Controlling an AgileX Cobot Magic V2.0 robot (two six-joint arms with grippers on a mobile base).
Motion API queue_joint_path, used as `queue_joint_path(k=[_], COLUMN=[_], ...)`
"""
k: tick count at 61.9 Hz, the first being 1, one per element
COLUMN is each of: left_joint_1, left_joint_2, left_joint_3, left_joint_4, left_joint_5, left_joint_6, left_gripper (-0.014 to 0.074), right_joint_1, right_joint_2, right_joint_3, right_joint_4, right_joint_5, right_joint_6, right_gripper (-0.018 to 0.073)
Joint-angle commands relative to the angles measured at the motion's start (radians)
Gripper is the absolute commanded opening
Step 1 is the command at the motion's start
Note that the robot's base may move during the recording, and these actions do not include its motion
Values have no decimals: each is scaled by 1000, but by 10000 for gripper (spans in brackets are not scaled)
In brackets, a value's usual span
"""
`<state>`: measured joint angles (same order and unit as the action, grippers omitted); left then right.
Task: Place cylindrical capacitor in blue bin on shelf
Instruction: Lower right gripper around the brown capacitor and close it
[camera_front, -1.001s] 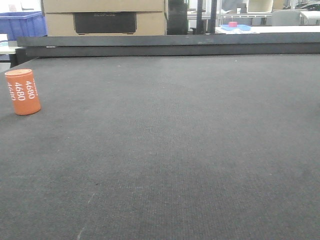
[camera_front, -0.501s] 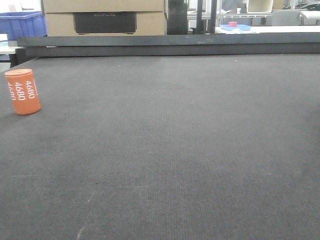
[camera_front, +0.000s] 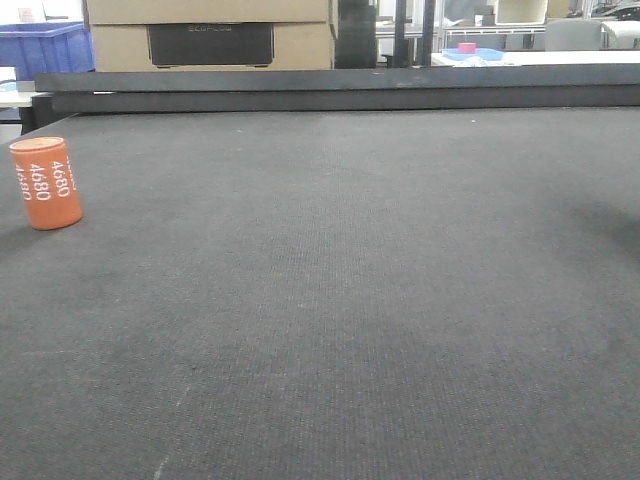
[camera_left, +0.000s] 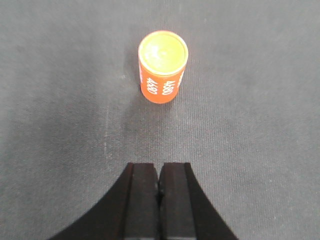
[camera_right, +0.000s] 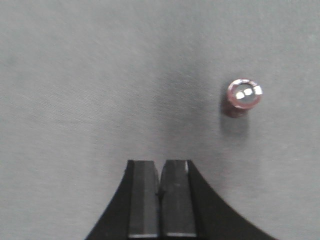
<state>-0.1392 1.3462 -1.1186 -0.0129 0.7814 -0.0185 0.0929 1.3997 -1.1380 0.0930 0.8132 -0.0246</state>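
Left tool (camera_left: 159, 169) hangs closed — short of cylindrical capacitor (camera_left: 162, 67).

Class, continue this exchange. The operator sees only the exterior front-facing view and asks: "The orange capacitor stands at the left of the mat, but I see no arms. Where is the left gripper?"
Observer: The left gripper hangs over the mat, fingers shut. The cylindrical capacitor stands upright ahead of it, untouched.
Operator: And the right one?
Observer: The right gripper is shut too, holding nothing.
Operator: Anything near it?
Observer: A small reddish cylinder with a shiny top stands ahead of it, off to the right in that view.
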Motion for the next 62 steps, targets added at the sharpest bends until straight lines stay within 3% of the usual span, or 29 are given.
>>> queue_joint_path(k=[1,16,31,36,45,49,62], left_joint_1=[3,3,3,3,3,3,3], left_joint_2=[70,200,212,212,212,212,212], left_joint_3=[-85,-258,-280,-280,-280,-280,-280], left_joint_4=[-11,-11,-11,-11,-11,-11,-11], left_joint_5=[27,61,68,70,72,72,70], left_joint_6=[2,2,2,2,2,2,2], left_gripper=[-111,-111,-111,-111,-111,-111,-111], right_joint_1=[-6,-62,-120,-134,-141,-141,-141], right_joint_2=[64,238,371,411,470,498,554], right_joint_3=[-91,-268,-369,-394,-411,-411,-411], right_joint_4=[-65,-113,-123,-121,-115,-114,-82], right_joint_5=[76,190,192,205,222,210,192], right_joint_6=[-7,-7,-7,-7,-7,-7,-7], right_gripper=[-162,-162,-153,-45,288,368,391])
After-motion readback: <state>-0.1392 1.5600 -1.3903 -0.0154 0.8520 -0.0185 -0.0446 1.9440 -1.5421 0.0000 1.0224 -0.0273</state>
